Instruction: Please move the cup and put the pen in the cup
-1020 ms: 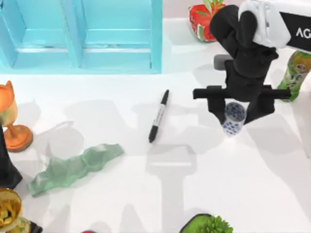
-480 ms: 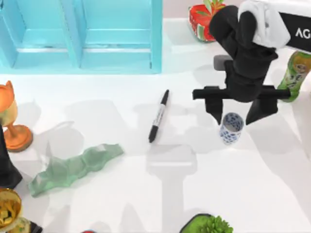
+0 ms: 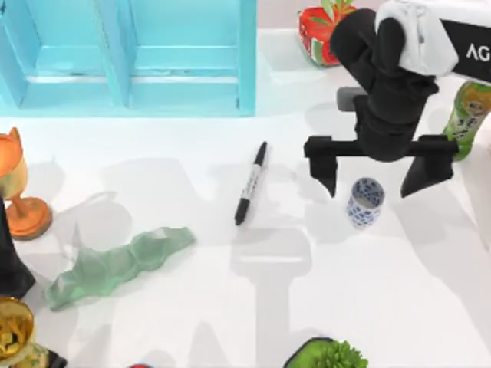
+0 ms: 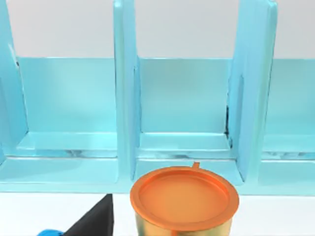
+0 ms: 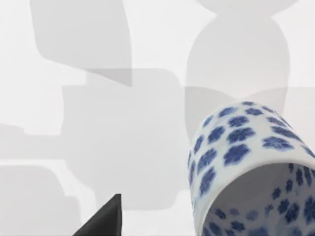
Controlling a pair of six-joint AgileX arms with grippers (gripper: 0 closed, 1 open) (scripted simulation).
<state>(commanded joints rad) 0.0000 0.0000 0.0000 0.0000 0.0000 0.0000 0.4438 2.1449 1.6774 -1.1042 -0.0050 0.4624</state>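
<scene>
Right gripper [image 3: 376,178]: my jaws are spread wide, released, hovering over the cup with a finger on either side, touching nothing.
Cup [image 3: 364,202]: upright on the table at my 6 o'clock, right half of the top view.
Pen [image 3: 251,183]: flat on the table at the cup's 9 o'clock, well apart, cap toward 12.
Left arm: parked at the table's left edge beside the orange goblet [image 3: 17,186].

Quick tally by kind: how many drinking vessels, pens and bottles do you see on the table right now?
Cups: 1, the cup
Goblets: 2, the orange goblet and the gold goblet
Pens: 1, the pen
Bottles: 1, the green bottle
Total: 5
</scene>
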